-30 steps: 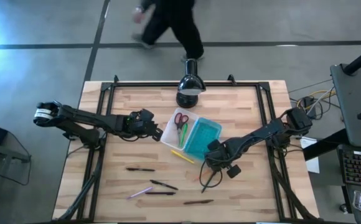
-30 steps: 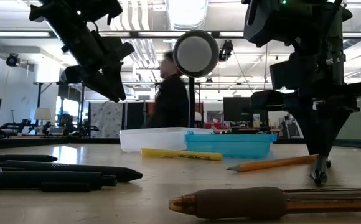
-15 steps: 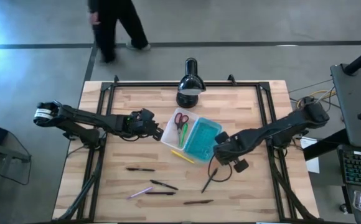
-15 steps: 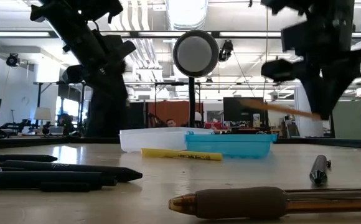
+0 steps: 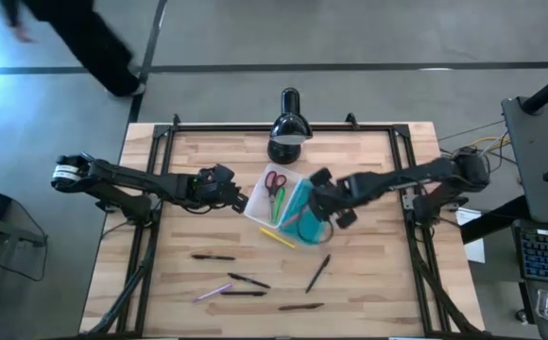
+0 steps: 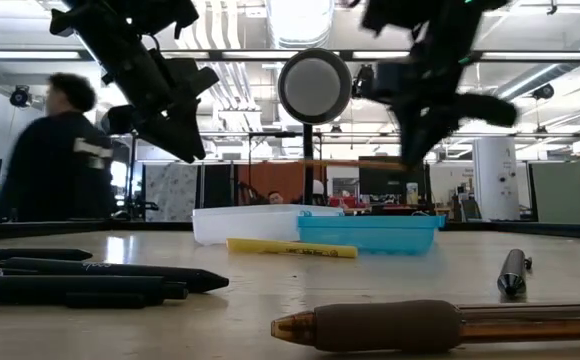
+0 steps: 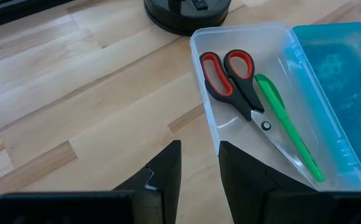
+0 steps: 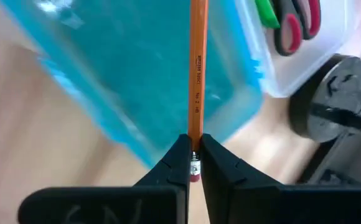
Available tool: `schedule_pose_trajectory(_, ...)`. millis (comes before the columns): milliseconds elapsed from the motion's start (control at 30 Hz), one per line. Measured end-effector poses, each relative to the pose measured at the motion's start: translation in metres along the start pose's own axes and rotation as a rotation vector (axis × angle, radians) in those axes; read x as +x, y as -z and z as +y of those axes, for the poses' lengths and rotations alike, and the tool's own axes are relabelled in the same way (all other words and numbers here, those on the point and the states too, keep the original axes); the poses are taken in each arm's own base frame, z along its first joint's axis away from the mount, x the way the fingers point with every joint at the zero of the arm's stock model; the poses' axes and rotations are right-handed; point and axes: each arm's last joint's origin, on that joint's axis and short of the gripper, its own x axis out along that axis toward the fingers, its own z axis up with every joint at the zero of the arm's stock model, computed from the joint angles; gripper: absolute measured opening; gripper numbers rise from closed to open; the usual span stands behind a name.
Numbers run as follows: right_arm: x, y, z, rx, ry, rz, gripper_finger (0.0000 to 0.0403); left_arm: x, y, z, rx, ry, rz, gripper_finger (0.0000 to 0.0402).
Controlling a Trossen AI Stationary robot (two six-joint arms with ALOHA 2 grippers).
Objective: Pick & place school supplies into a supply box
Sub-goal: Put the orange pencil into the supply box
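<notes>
The supply box lies open mid-table: a clear tray [image 5: 272, 194] and a turquoise lid [image 5: 308, 212] beside it. Red-handled scissors [image 7: 233, 76] and a green pen [image 7: 287, 126] lie in the tray. My right gripper [image 5: 317, 200] hovers above the lid [image 8: 137, 68], shut on an orange pencil [image 8: 196, 68]. My left gripper [image 5: 241, 201] hangs just left of the tray [image 7: 230, 134], slightly open and holding nothing. A yellow pen [image 5: 277, 236], several dark pens [image 5: 248, 280], a pink pen [image 5: 212, 292] and a brown pen [image 5: 300, 306] lie on the table. My right gripper pinches the pencil near its eraser end [image 8: 195, 167] between the two fingers [image 8: 178, 163]. The shaft [image 8: 196, 118] runs straight out ahead of the fingers, over the turquoise lid. The pencil [image 6: 355, 162] is lifted clear and lies about level in the low view.
A black desk lamp [image 5: 287, 132] stands at the far edge, just behind the tray. A dark pen [image 5: 318, 272] lies near the right arm's former spot. A person [image 5: 85, 42] walks past beyond the table's far left corner. Bare wood lies at the table's left and right sides.
My right gripper has lifted the orange pencil off the table at the near right and carried it up and toward the far left, ending over the turquoise lid. A dark pen stays where the gripper was. The person behind the table has walked leftward.
</notes>
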Motion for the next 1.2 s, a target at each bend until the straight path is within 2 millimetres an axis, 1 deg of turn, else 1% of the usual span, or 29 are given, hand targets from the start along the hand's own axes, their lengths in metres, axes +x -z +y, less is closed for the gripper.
schedule_pose_trajectory(133,0.018,-0.003,-0.035,-0.060,0.059,0.029,0.0013,-0.005,-0.001,-0.001,-0.016,0.023,-0.002,0.0092)
schedule_pose_trajectory(233,0.032,-0.008,-0.057,-0.092,0.091,0.035,0.0013,-0.015,-0.004,0.000,-0.066,0.041,-0.037,0.0092)
schedule_pose_trajectory(333,0.043,-0.015,-0.074,-0.113,0.104,0.038,0.0013,-0.026,-0.009,0.006,-0.116,0.052,-0.072,0.0092)
schedule_pose_trajectory(467,0.060,-0.026,-0.086,-0.114,0.112,0.033,0.0013,-0.040,-0.015,0.014,-0.149,0.062,-0.112,0.0092)
schedule_pose_trajectory(600,0.074,-0.035,-0.091,-0.142,0.100,0.038,0.0013,-0.048,-0.018,0.019,-0.162,0.061,-0.149,0.0092)
schedule_pose_trajectory(700,0.081,-0.039,-0.091,-0.141,0.088,0.046,0.0013,-0.050,-0.019,0.021,-0.162,0.053,-0.158,0.0092)
schedule_pose_trajectory(867,0.079,-0.046,-0.091,-0.102,0.064,-0.006,0.0013,-0.049,-0.017,0.021,-0.143,0.041,-0.153,0.0092)
schedule_pose_trajectory(1033,0.077,-0.049,-0.082,-0.078,-0.026,-0.053,0.0013,-0.047,-0.016,0.021,-0.116,0.035,-0.150,0.0092)
schedule_pose_trajectory(1100,0.079,-0.047,-0.078,-0.063,-0.062,-0.051,0.0019,-0.047,-0.017,0.022,-0.105,0.033,-0.151,0.0092)
schedule_pose_trajectory(1200,0.080,-0.047,-0.080,0.000,-0.052,-0.048,0.0041,-0.047,-0.017,0.022,-0.095,0.032,-0.151,0.0092)
